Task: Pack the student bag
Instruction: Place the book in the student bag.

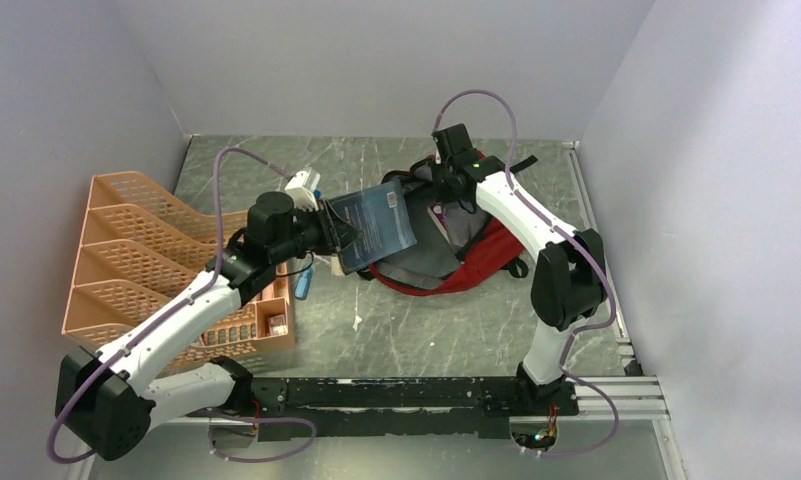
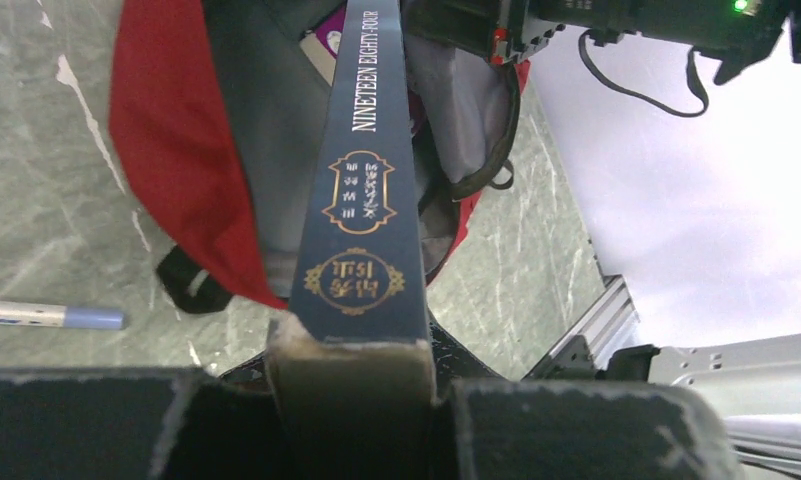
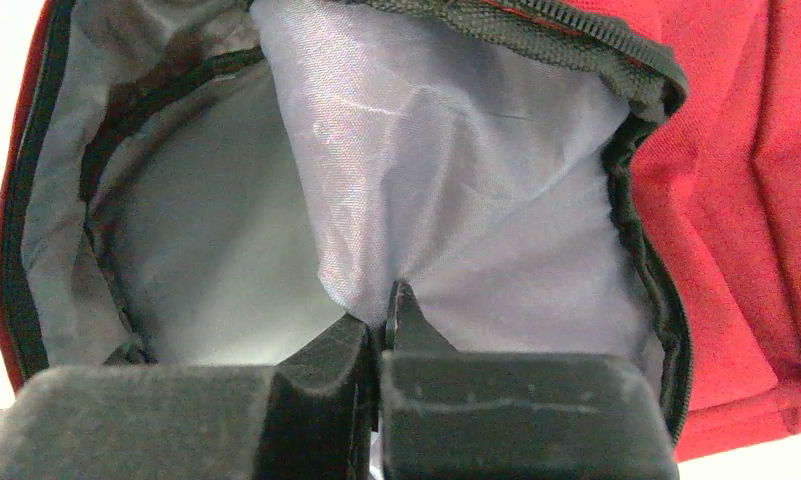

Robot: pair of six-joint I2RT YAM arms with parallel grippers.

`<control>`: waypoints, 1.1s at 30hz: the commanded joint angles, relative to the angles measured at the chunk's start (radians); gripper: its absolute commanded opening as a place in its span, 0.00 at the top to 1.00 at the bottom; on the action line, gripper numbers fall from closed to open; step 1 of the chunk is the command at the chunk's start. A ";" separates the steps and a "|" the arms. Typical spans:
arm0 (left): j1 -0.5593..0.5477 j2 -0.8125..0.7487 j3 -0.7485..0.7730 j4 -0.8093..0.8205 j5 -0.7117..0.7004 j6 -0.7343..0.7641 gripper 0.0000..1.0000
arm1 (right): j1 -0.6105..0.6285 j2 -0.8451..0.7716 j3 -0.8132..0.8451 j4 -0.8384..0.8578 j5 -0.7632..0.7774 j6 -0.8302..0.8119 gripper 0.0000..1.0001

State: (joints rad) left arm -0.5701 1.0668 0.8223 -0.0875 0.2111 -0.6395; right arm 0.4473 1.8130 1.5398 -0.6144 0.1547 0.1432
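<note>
The student bag (image 1: 481, 262) lies open at the back centre-right of the table, red outside with grey lining (image 3: 456, 170) and black zipper edges. My left gripper (image 1: 331, 232) is shut on a dark blue book (image 1: 378, 224). It holds the book with a cover facing up, just left of the bag's mouth. In the left wrist view the book's spine (image 2: 361, 190) reads "NINETEEN EIGHTY-FOUR" and points into the bag (image 2: 166, 150). My right gripper (image 1: 454, 183) is at the bag's far rim. Its jaws (image 3: 381, 322) are shut, pinching a fold of the grey lining.
An orange mesh organiser (image 1: 156, 260) stands at the left, with small items in its front tray (image 1: 274, 322). A white and blue object (image 1: 303, 185) sits behind my left wrist. A pen (image 2: 51, 316) lies on the marble top. A metal rail (image 1: 416, 392) runs along the near edge.
</note>
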 commanded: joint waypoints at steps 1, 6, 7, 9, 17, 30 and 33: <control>-0.011 0.012 -0.010 0.193 -0.001 -0.157 0.95 | 0.010 -0.067 0.070 -0.006 -0.047 0.101 1.00; -0.025 0.054 -0.066 0.329 -0.012 -0.313 0.95 | 0.010 -0.097 0.087 0.007 -0.069 0.132 1.00; -0.030 0.064 -0.078 0.359 -0.020 -0.344 0.95 | 0.010 -0.105 0.084 0.014 -0.065 0.136 1.00; -0.036 0.088 -0.091 0.403 -0.028 -0.406 0.95 | 0.010 -0.115 0.081 0.021 -0.062 0.140 1.00; -0.044 0.296 0.015 0.443 0.024 -0.532 0.95 | 0.010 -0.146 0.035 0.057 -0.103 0.152 1.00; -0.057 0.453 0.156 0.583 0.036 -0.595 0.95 | 0.011 -0.175 -0.003 0.083 -0.175 0.147 1.00; -0.061 0.498 0.190 0.586 0.045 -0.592 0.95 | 0.011 -0.189 -0.012 0.096 -0.189 0.152 1.00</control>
State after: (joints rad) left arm -0.6163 1.5375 0.9291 0.3309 0.2096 -1.2018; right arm 0.4473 1.6890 1.5330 -0.5900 0.0322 0.2699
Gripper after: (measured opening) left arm 0.234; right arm 0.018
